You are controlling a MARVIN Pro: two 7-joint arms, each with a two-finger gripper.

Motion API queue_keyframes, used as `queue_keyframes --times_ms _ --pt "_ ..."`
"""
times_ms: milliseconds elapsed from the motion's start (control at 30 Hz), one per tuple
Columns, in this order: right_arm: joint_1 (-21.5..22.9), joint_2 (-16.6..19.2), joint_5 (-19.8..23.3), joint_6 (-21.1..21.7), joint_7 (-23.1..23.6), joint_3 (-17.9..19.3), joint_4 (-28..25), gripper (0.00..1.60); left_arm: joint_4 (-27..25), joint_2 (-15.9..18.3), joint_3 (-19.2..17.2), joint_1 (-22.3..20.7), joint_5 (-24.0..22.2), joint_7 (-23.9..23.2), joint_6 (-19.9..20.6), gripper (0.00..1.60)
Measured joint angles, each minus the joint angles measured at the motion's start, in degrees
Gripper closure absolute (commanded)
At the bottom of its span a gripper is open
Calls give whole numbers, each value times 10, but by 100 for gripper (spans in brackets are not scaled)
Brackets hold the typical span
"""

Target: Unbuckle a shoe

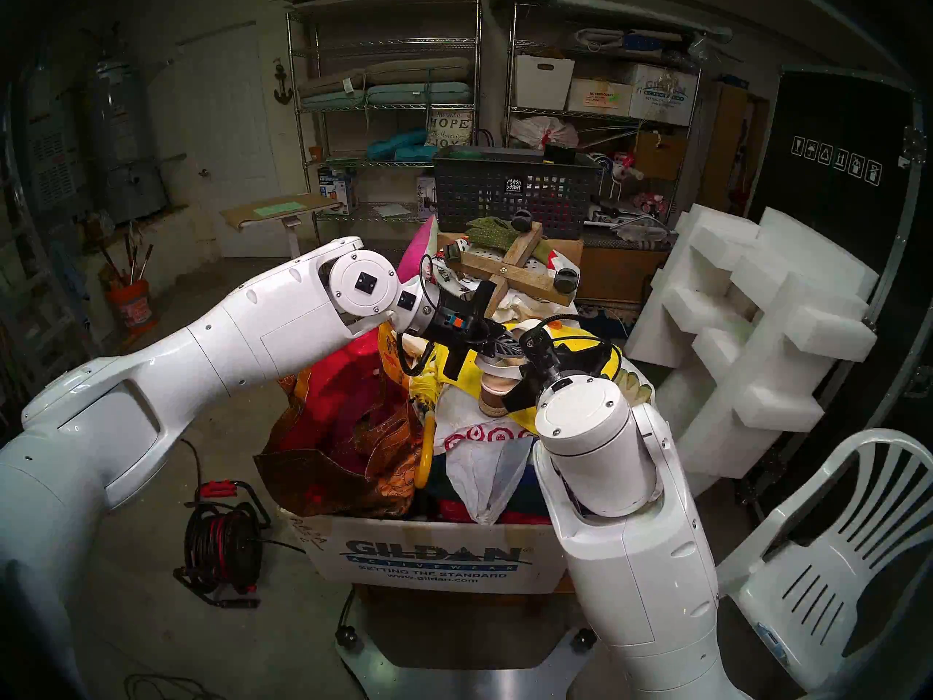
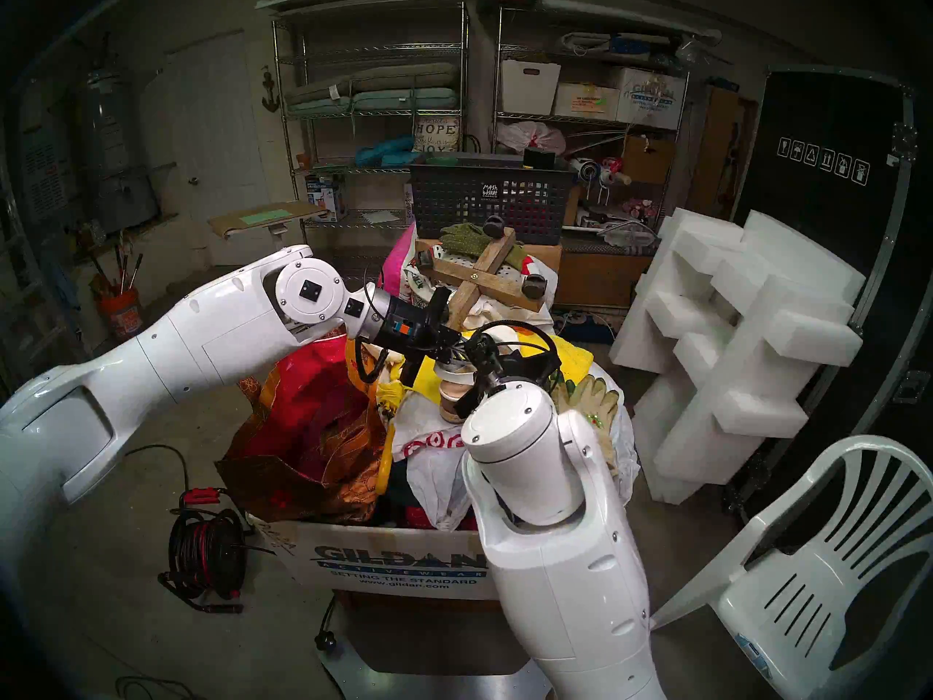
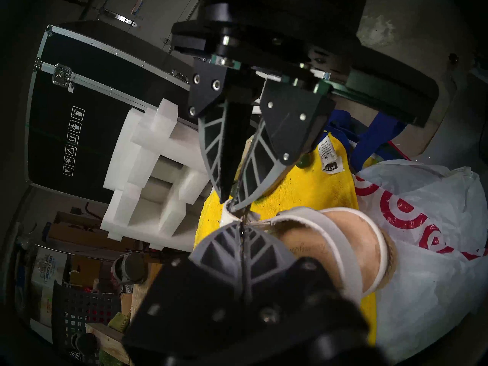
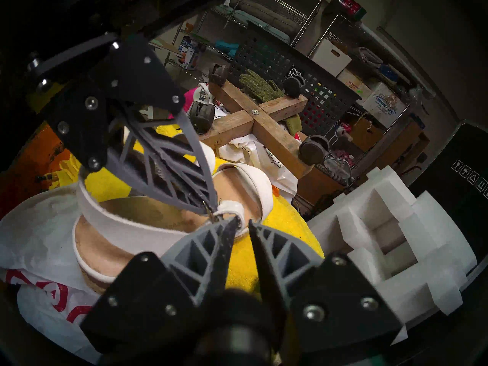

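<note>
The shoe (image 4: 111,252), a wedge sandal with white straps, a cream insole and a jute-trimmed sole, lies on a yellow towel (image 4: 285,225) on top of a heaped box. It also shows in the head view (image 1: 497,381) and the left wrist view (image 3: 343,241). My left gripper (image 4: 214,211) reaches in from the left and is shut on the thin ankle strap at its metal buckle (image 3: 241,226). My right gripper (image 4: 243,221) faces it tip to tip, its jaws a narrow gap apart beside the strap's white end (image 4: 229,208), with nothing seen between them.
The heap fills a Gildan cardboard box (image 1: 434,557), with a Target plastic bag (image 3: 422,212) under the toe. Behind stand a wooden cross with casters (image 1: 515,269) and a dark mesh basket (image 1: 515,189). White foam blocks (image 1: 747,320) and a plastic chair (image 1: 833,557) stand to the right.
</note>
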Motion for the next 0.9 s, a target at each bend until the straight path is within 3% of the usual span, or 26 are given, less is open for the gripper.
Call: queue_keyframes --times_ms 200,233,300,567,900 --pt "3 -1 0 0 1 0 6 106 6 -4 -1 1 6 8 -8 160" --pt "4 -1 0 0 0 0 6 133 7 -4 -2 1 7 9 -9 160" --pt "5 -1 -2 0 -2 -1 7 160 9 -5 -2 2 7 11 -11 160" --pt "7 -1 -30 0 -8 -11 8 160 10 -6 -5 3 6 20 -18 160" --pt "6 8 -127 0 9 -40 7 160 6 -6 -6 3 5 24 -22 160"
